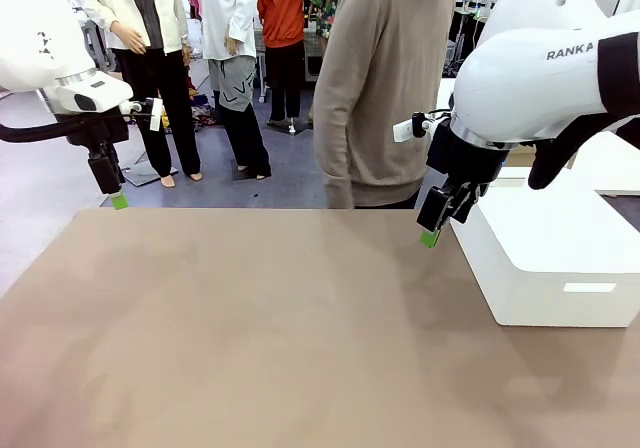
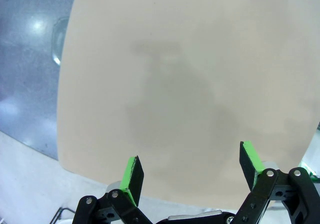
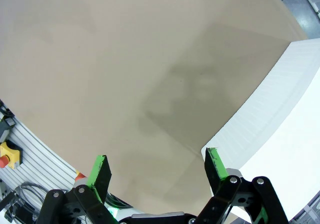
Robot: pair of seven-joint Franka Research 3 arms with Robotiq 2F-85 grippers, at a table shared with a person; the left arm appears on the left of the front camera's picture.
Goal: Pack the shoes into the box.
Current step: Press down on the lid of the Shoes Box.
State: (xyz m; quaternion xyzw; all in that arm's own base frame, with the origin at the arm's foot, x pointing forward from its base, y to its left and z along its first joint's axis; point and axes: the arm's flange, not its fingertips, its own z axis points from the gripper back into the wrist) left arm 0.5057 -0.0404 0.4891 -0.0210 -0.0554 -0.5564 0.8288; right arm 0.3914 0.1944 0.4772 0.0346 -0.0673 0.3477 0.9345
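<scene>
A tan tabletop fills the foreground, a white block at its right; beyond, grey-blue floor under even light.

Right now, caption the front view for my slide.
Both open claws, left and right, hover above the table beside a white block.

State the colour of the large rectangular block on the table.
White, clearest in the front view.

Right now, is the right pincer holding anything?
No, in the right wrist view the right pincer stands open above the bare tan table, nothing between its green pads.
</scene>
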